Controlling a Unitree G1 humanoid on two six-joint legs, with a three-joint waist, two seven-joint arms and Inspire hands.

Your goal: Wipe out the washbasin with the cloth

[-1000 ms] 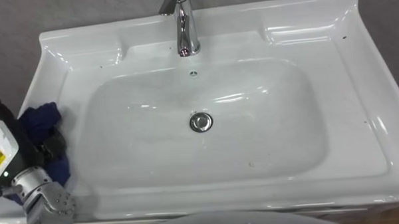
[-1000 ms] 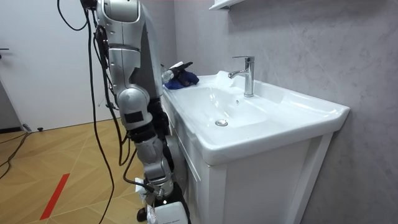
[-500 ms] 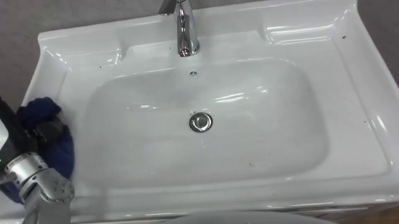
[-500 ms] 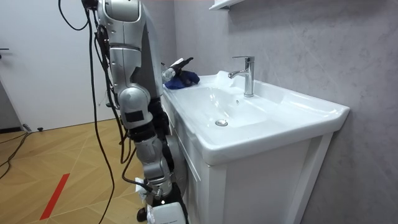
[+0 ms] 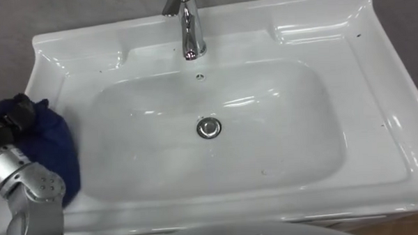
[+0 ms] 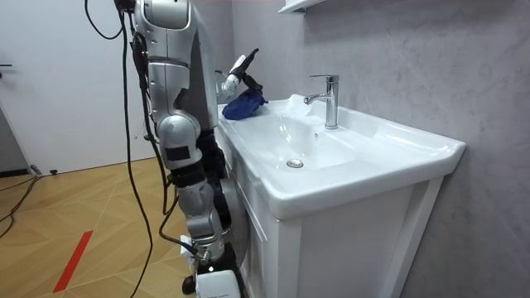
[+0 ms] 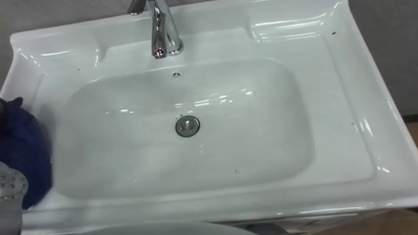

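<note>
The white basin (image 5: 375, 91) lies below me, with a chrome tap (image 5: 189, 31) at the back and a round drain (image 5: 209, 127) in the middle of the bowl. A dark blue cloth (image 5: 51, 152) hangs over the basin's left rim. My left hand (image 5: 12, 116) is at the cloth's upper end, its dark fingers wide open. In the room view the left hand (image 6: 240, 80) is raised above the rim's far corner, and the cloth (image 6: 244, 105) lies below it. In the right eye view the cloth (image 7: 19, 159) shows at the left edge.
A grey wall runs behind the basin. I stand close against the front of the white cabinet (image 6: 348, 240) that carries the basin, on a wooden floor (image 6: 74, 223). The bowl holds nothing but the drain.
My left hand has lifted from the left rim, leaving the blue cloth there. The cloth now lies below the hand. The camera has shifted slightly.
</note>
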